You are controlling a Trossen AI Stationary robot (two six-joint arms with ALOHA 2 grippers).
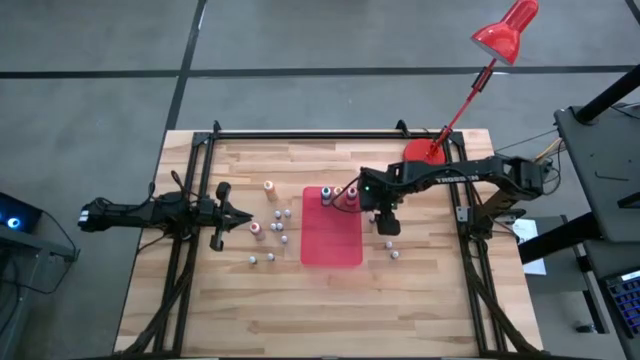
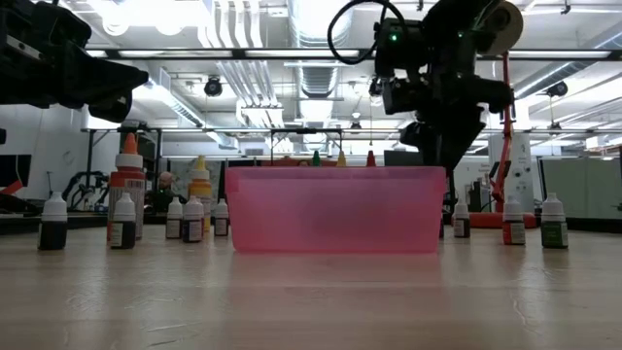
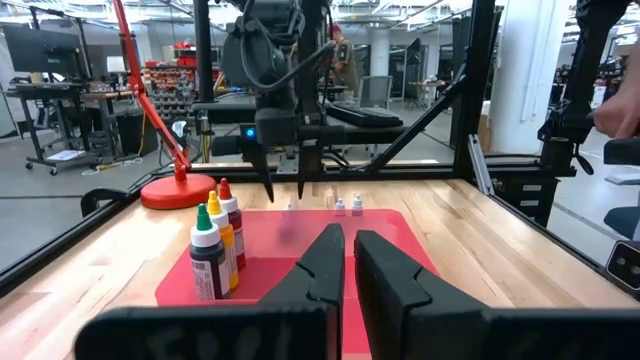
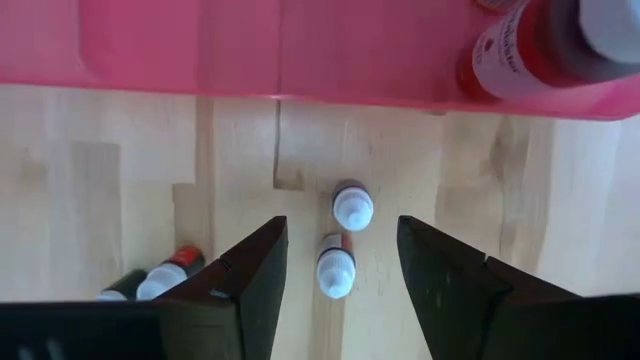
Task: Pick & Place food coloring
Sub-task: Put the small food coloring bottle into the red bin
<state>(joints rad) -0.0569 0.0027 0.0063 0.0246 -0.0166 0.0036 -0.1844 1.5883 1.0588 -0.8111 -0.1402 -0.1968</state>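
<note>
**Right hand poised over two bottles beside the tray**

My right arm reached in across the bench [image 1: 420,290], wrist bent down, so my right hand [image 1: 388,222] pointed straight at the wood just off the right edge of the red tray [image 1: 332,250]. Its fingers [image 4: 250,280] were partly open and held nothing. My left arm was stretched out well above the bench on the other side, my left hand [image 1: 222,213] aimed toward the tray with its fingers nearly together and empty.

Directly under my right hand, in the gap between its fingers, stood two small bottles [image 4: 345,240] with white caps, one right behind the other and close to touching, just beside the tray wall. A third bottle [image 4: 160,280] stood upright near my finger, showing a red band under its cap. Three taller bottles [image 3: 215,250] stood together inside the tray at its far end, with green, yellow and red tips. More small bottles [image 1: 272,232] stood scattered on the bench left of the tray, nearer my left hand.
</note>
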